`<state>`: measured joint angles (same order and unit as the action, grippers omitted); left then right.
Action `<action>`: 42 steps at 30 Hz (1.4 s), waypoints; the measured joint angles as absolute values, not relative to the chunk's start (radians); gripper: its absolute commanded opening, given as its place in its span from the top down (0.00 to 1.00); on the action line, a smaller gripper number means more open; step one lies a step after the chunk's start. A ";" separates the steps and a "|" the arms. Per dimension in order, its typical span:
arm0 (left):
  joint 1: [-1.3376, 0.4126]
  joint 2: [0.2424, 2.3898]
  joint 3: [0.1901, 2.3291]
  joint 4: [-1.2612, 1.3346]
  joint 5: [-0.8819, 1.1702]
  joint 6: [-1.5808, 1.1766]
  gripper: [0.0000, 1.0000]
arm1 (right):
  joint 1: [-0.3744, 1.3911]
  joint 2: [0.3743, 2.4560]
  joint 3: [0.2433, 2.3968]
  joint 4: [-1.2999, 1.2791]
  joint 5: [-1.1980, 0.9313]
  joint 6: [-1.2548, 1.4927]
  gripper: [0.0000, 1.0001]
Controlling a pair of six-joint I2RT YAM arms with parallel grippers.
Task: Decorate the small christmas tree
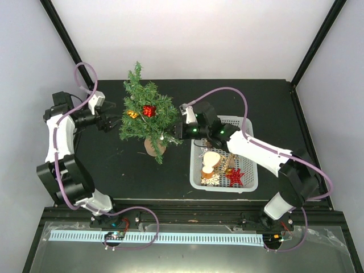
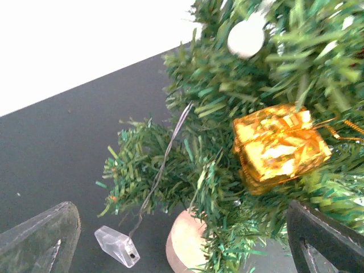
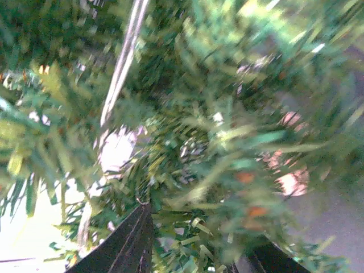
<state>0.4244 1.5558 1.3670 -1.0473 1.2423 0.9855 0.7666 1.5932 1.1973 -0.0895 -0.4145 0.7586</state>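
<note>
- Standing upright on its round wooden base point(image 1: 153, 147), the small christmas tree point(image 1: 147, 122) is left of the middle of the dark bench point(image 1: 114, 170), just left of the white basket point(image 1: 224, 188).
- Left pincer point(image 1: 115, 121): spread wide and empty at the tree's left side, near the gold gift-box ornament point(image 2: 278, 148). Contact with the branch tips cannot be confirmed.
- Right pincer point(image 1: 172, 132): pushed in among the lower right branches. Its wrist view is blurred and filled with needles, but the pincer is partly open and closing; whether it is pinching something cannot be told.
- On the tree: the gold box, a red ornament point(image 1: 149, 110) and a white disc point(image 2: 246, 38). A thin wire with a clear plastic tag point(image 2: 116, 245) hangs down beside the base.
- Handling, as a judgement: the tree is probably light and top-heavy, so a sideways push may slide or tip it. The bristly branches look soft and springy, likely to bend and slip from a grip. The firmest hold is likely the trunk just above the base, or the base itself.
</note>
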 measured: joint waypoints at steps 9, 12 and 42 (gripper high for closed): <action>0.424 1.451 1.311 -0.865 1.227 0.822 0.01 | 0.825 1.593 1.160 -0.022 -0.457 0.824 0.70; 0.424 1.441 1.289 -0.860 1.206 0.815 0.01 | 0.830 1.594 1.143 -0.001 -0.464 0.846 0.70; 0.424 1.185 1.080 -0.785 1.055 0.708 0.01 | 0.895 1.317 1.105 -0.143 -0.269 0.792 0.43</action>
<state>0.4240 1.1854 1.0798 -0.7849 1.0554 0.7078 0.8948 1.3167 1.1046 -0.1429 -0.2691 0.7921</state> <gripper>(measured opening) 0.990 0.558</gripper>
